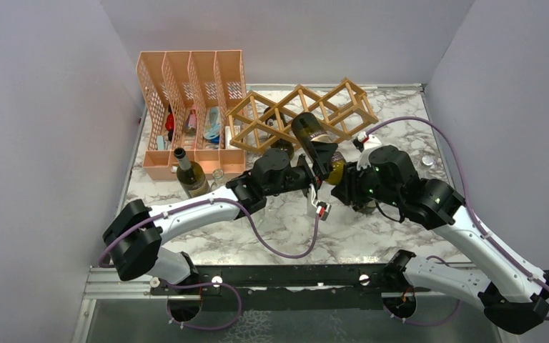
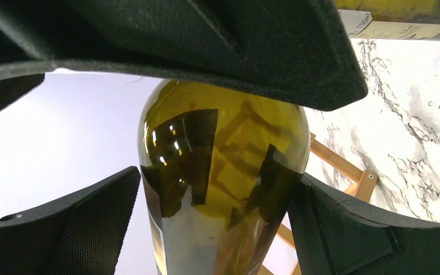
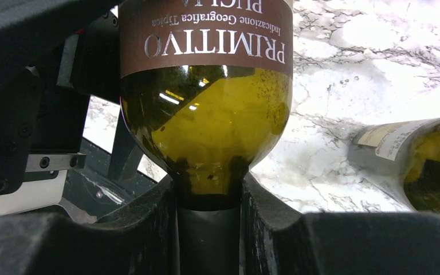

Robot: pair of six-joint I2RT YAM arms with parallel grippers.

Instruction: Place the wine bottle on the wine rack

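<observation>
In the top view, the wine bottle (image 1: 313, 143) hangs tilted over the middle of the table (image 1: 357, 236). Its base points up the frame at the wine rack (image 1: 343, 107) and its neck points down toward the right claw (image 1: 341, 175). The left claw (image 1: 309, 179) sits at the bottle's lower body from the left. The base overlaps the rack's front slats, but we cannot tell whether it has entered a cell. An orange file organiser (image 1: 186, 78) stands at upper left, with a second bottle (image 1: 189, 175) upright before it.

In the left wrist view, the glass fills the centre between two widely spread pads (image 2: 74, 229). Light shows beside the left-hand pad, and the right-hand pad lies close against the glass. We judge that this claw grips nothing.

In the right wrist view, the claw is closed on the bottle's neck just under the shoulder, with the label further up the frame.

As we see it, the neck grip alone now carries a heavy, overhanging body. We would move slowly and line the bottle's axis up with one diamond cell. The base should slide in first, and the slats should take the weight before the claw lets go. The left claw should draw clear sideways without nudging the glass.
</observation>
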